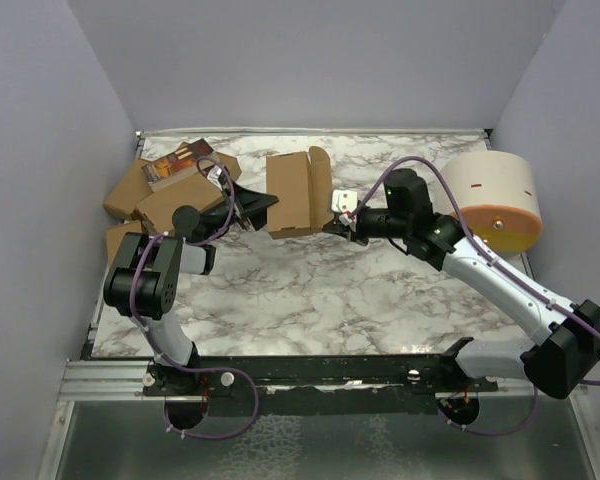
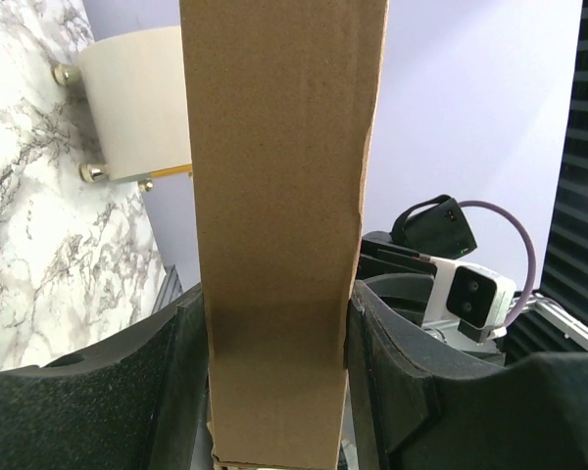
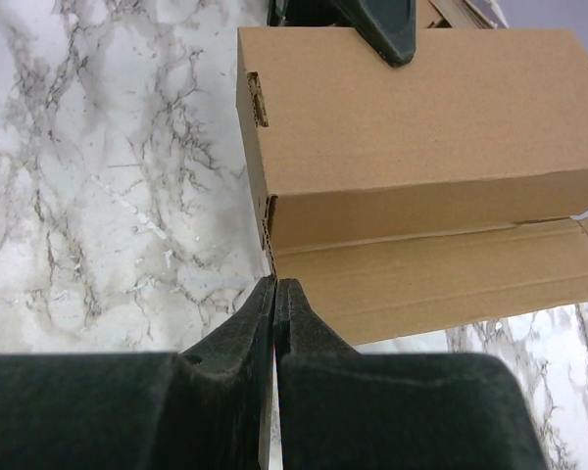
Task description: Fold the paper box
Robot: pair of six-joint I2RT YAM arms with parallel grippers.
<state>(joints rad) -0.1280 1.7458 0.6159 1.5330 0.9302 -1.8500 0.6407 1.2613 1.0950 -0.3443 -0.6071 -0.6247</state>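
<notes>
The paper box is a slim brown carton held above the marble table, with one long flap folded outward. My left gripper is shut on it from the left. In the left wrist view the carton fills the gap between both pads. My right gripper is shut on a thin cardboard flap. In the right wrist view its tips grip the box at the near corner, where the flap's crease begins. A left finger shows at the box's far side.
A heap of similar brown cartons lies at the back left, right behind my left arm. A large white cylinder with an orange rim stands at the back right, beside the right arm. Purple walls close in the table on three sides.
</notes>
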